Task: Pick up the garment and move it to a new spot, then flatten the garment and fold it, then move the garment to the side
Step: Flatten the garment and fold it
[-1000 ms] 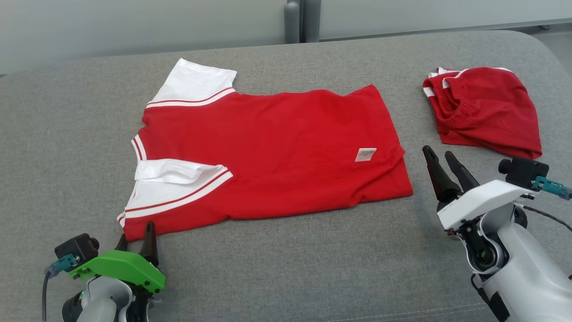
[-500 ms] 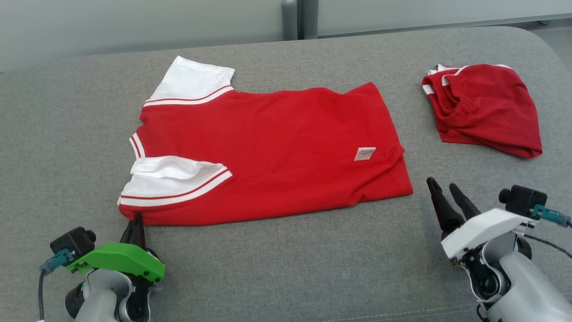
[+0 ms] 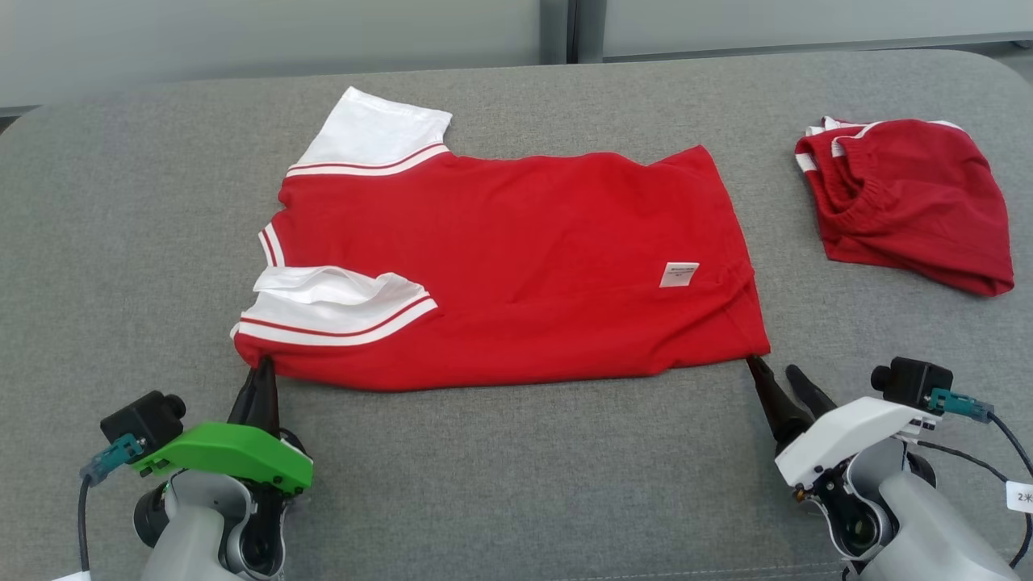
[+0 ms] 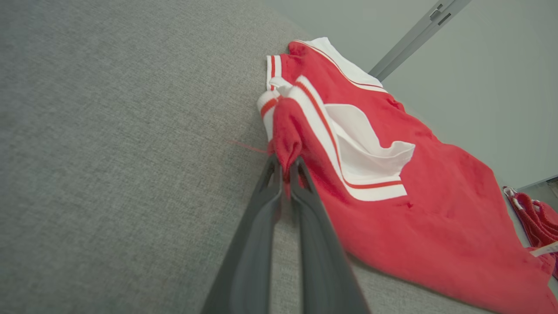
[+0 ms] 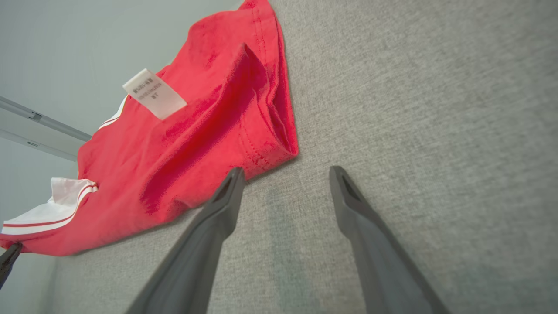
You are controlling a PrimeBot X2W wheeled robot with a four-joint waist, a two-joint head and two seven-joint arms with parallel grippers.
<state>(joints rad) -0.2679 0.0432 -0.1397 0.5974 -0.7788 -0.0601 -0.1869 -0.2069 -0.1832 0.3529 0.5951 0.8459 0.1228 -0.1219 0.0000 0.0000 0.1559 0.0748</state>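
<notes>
The garment (image 3: 516, 266), a red shirt with white sleeves, lies spread across the middle of the grey padded surface (image 3: 516, 484), collar end toward the robot's left and hem toward its right. One white sleeve (image 3: 339, 303) is turned in over the red body, so the shirt looks to be partly folded lengthwise. The step in hand appears to be flatten-and-fold, with both near corners being taken up.

The left gripper (image 3: 262, 367) is closed narrowly on the near left corner. In the left wrist view its fingers (image 4: 261, 209) pinch a small bunch of red cloth just below the striped sleeve band. How many layers are caught there is hard to tell from these angles.

The right gripper (image 3: 772, 365) stands wide and holds nothing. In the right wrist view one finger (image 5: 226, 200) touches or sits just beside the near hem corner, and the other rests on bare fabric apart from it. A white label (image 3: 679, 273) lies on the red cloth near that corner.

The next move probably calls for shifting the right gripper a little toward the shirt so the hem corner sits between its fingers. It would then close on every layer, so both arms can lift and carry the near edge together.

No basket, box or bin is in play. A second red garment (image 3: 912, 202) lies bunched directly on the surface at the far right, well apart from the shirt.
</notes>
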